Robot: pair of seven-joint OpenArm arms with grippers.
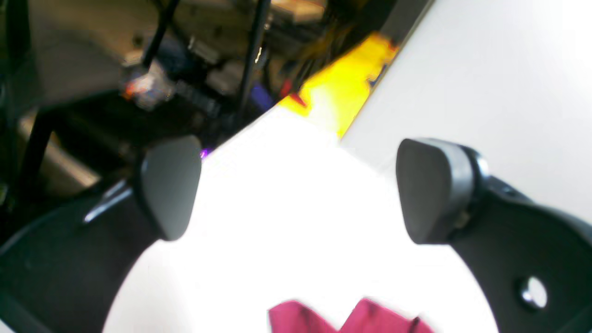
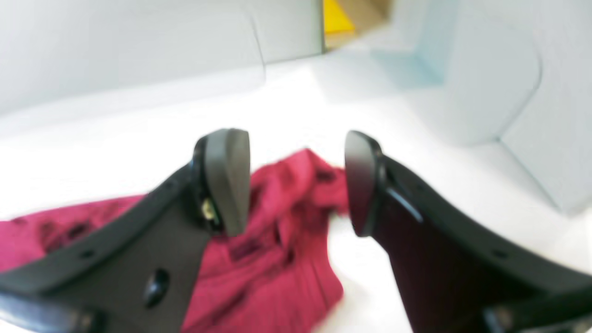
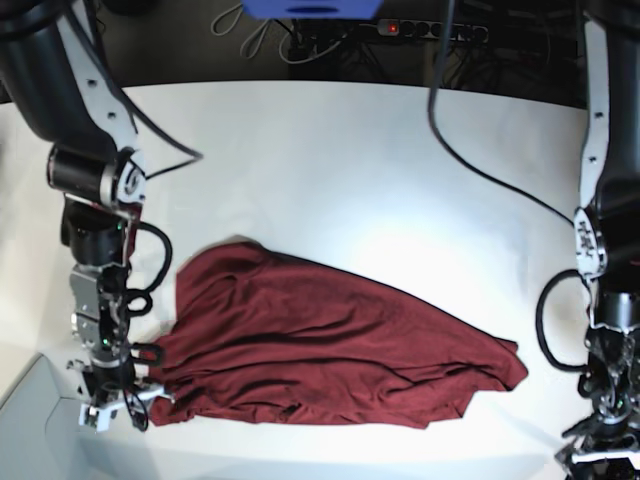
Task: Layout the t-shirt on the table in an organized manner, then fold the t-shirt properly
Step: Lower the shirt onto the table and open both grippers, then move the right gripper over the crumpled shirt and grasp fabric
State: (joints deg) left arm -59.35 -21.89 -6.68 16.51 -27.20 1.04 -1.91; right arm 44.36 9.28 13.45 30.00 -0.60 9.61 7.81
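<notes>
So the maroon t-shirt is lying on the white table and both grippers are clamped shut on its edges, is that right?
Not quite. The t-shirt does lie on the white table, but neither gripper is clamped on it. The left wrist view shows the left gripper open over bare table, and the right wrist view shows the right gripper open above the cloth, gripping nothing.

Dark cables (image 3: 300, 40), perhaps yellow floor (image 1: 342, 92)

text: none legible | t-shirt (image 3: 330, 350): plain, no print or label readable | table (image 3: 360, 160): no markings | arms: no readable lettering | yellow patch past the table edge (image 1: 340, 92): too blurred to tell any writing | wrist views: blurred
</notes>
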